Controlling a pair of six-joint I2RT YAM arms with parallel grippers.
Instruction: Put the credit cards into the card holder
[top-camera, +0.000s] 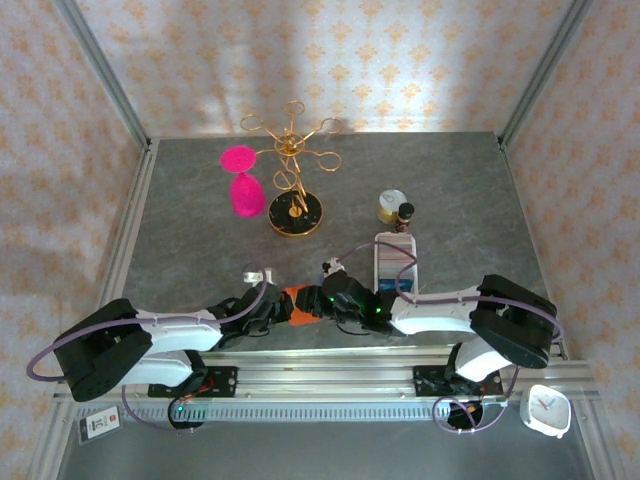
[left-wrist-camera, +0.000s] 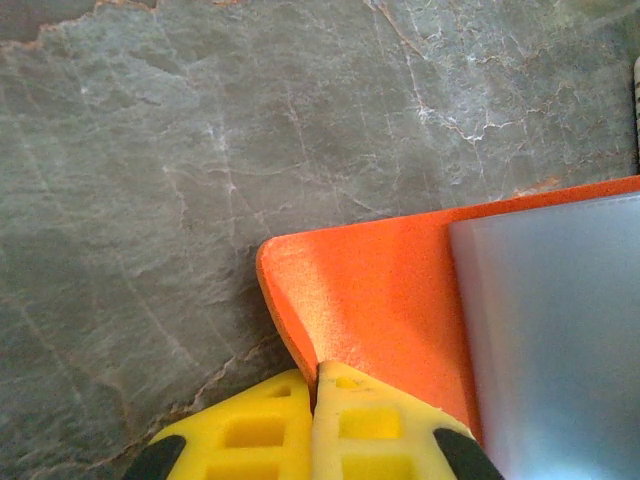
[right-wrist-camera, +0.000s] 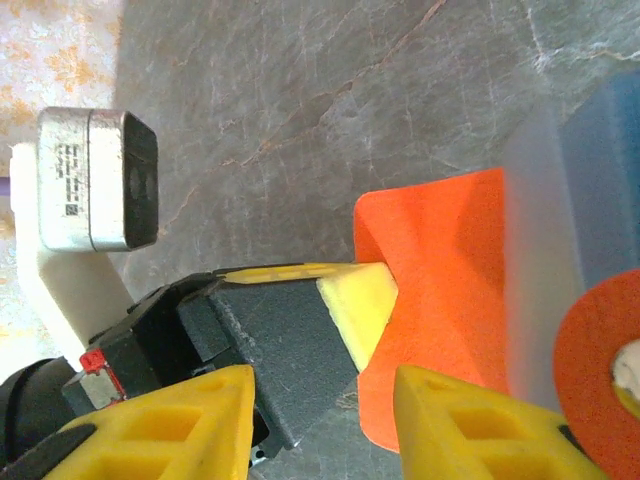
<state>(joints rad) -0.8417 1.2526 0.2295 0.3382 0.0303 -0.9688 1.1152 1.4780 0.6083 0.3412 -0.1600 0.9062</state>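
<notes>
One orange-red folding card holder (left-wrist-camera: 380, 300) | left jaws clenched its edge, right jaws stood parted | we judged it light, floppy; edge pinch suited.

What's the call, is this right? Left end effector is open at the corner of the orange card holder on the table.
Not quite. The left end effector is shut, not open. In the left wrist view its yellow fingers are pressed together, pinching the orange card holder at the edge by its corner. The rest holds: the card holder is on the table.
</notes>
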